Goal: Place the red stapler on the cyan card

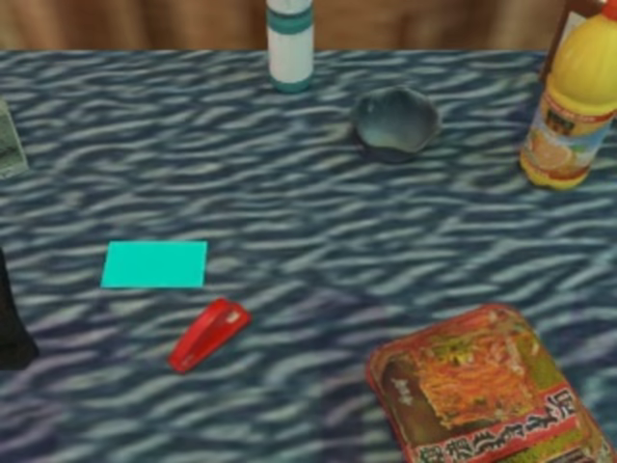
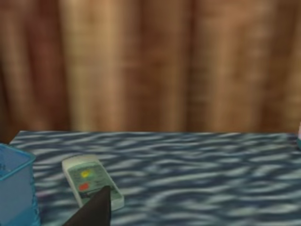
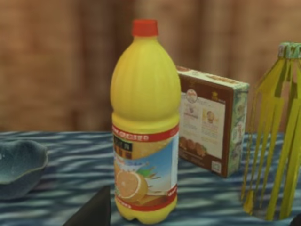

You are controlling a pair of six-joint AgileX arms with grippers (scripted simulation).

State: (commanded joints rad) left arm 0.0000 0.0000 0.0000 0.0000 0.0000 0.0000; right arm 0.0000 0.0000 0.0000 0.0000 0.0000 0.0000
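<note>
One glossy red stapler [image 1: 208, 335], a slim wedge, lies free just below-right of the cyan card [image 1: 155, 264] at the table's [image 1: 308, 212] left, long axis diagonal, broader end up-right; neither gripper's state can be told.

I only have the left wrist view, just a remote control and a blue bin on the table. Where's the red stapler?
Observer: In the top view, the red stapler lies on the table's left half, toward the picture's bottom edge.
Operator: Is it on the cyan card yet?
Observer: No. The cyan card lies flat just above and left of it, with a strip of tablecloth between them.
Operator: Any clutter near those two?
Observer: The noodle package sits at the bottom right, well apart from both.
Operator: Where's my left arm?
Observer: The left arm shows as a dark shape at the top view's left edge, left of the stapler.
</note>
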